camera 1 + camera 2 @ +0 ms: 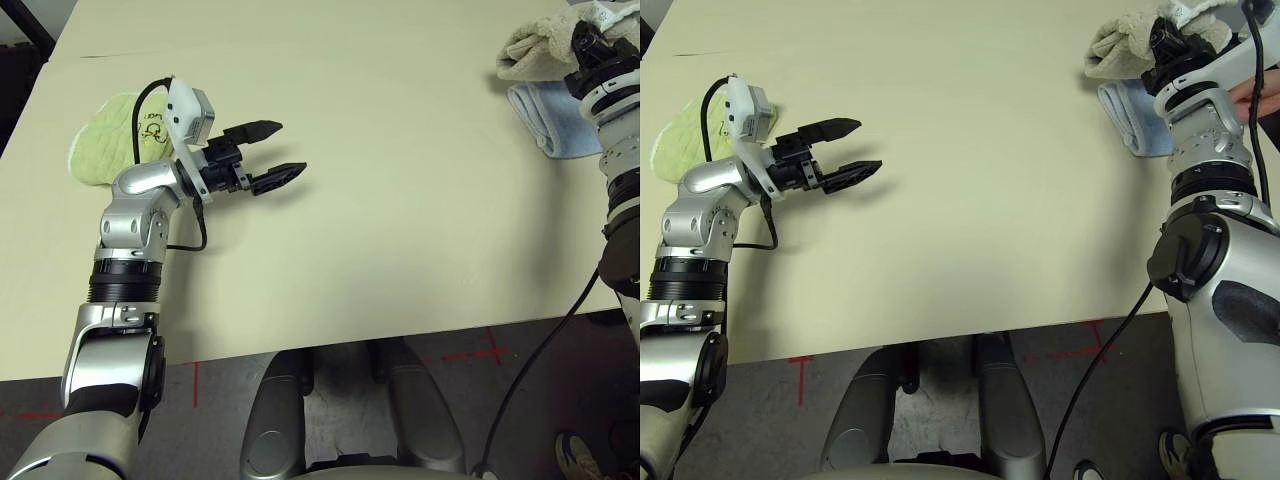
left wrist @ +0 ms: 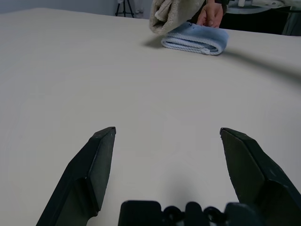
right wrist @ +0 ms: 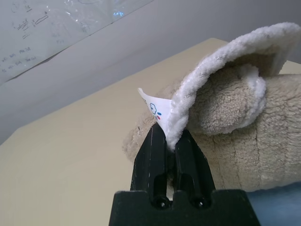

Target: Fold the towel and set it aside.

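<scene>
The beige towel (image 1: pixel 535 45) hangs bunched above the table's far right, by a folded light blue towel (image 1: pixel 550 115). My right gripper (image 3: pixel 171 134) is shut on the beige towel's white-stitched edge (image 3: pixel 221 61), which curls up over the black fingers beside a small white label with coloured dots. The towel's bulk (image 3: pixel 235 122) hangs behind that lifted edge. My left gripper (image 1: pixel 290 147) hovers over the bare table at the left, far from the towel. Its jaws are open with nothing between them (image 2: pixel 168 131).
A lime-green folded towel (image 1: pixel 105 135) lies at the far left behind my left arm. A person's hand (image 2: pixel 210 14) rests at the light blue towel (image 2: pixel 195 40). The table's front edge (image 1: pixel 400 330) runs just before my body.
</scene>
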Robot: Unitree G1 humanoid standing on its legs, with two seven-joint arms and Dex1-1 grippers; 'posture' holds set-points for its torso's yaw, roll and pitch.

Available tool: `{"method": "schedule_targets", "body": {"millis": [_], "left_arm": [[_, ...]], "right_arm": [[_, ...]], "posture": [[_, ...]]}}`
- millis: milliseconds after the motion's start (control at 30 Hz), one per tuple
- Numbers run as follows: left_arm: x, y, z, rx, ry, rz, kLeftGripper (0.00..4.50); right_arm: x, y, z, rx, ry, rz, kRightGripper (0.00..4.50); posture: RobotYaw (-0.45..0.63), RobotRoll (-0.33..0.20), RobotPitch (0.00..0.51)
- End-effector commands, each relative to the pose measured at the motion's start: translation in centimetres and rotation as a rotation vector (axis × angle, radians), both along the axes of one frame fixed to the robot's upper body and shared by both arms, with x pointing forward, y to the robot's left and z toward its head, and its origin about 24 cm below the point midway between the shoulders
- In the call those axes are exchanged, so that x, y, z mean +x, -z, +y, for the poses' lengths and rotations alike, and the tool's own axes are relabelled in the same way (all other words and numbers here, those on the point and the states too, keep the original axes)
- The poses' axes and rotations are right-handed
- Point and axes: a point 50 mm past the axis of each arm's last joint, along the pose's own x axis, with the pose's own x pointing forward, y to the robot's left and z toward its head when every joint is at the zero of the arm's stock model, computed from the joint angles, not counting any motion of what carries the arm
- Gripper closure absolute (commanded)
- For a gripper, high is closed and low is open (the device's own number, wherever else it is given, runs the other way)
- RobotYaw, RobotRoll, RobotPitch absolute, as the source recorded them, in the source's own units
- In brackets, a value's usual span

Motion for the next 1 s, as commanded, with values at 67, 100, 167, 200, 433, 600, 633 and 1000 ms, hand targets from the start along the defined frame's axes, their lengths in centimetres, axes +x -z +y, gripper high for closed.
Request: {"method": "schedule_targets", "body": {"millis": [67,100,167,200,433,600,633,1000], "left_arm": [[0.1,-0.1,0.4,0.007,-0.003,-0.003,0.00],[0.1,-0.1,0.4,0.007,-0.003,-0.003,0.00],[0.2,-0.2,0.4,0.009,-0.002,-0.004,0.00],[0.2,-0.2,0.4,0.010,0.000,-0.004,0.00],[0.2,-0.3,0.2,0.014,0.007,-0.010,0.00],[-0.3,0.0,0.4,0.021,0.009,-0.002,0.00],[-0.3,0.1,0.4,0.023,0.009,-0.001,0.00],[-0.6,-0.4,0.9,0.025,-0.003,0.000,0.00]], "right_arm": [[-0.1,-0.1,-0.3,-0.001,0.010,-0.007,4.46],[-0.1,-0.1,-0.3,0.000,0.010,-0.008,4.46],[-0.1,-0.1,-0.3,0.001,0.010,-0.009,4.46],[-0.2,0.0,-0.3,0.001,0.011,-0.009,4.46],[-0.3,0.7,-0.6,-0.023,0.000,0.011,4.46],[-0.8,0.4,-1.5,-0.061,0.001,0.001,4.46],[-0.9,0.1,-1.5,-0.070,-0.001,-0.005,4.46],[-1.4,-1.0,-2.3,-0.129,0.015,-0.009,4.46]], "posture": [[0.01,0.000,0.346],[0.01,0.000,0.345],[0.01,0.000,0.344],[0.01,0.000,0.344],[0.01,0.000,0.340],[0.02,0.000,0.340],[0.02,0.000,0.338],[0.03,0.000,0.343]]}}
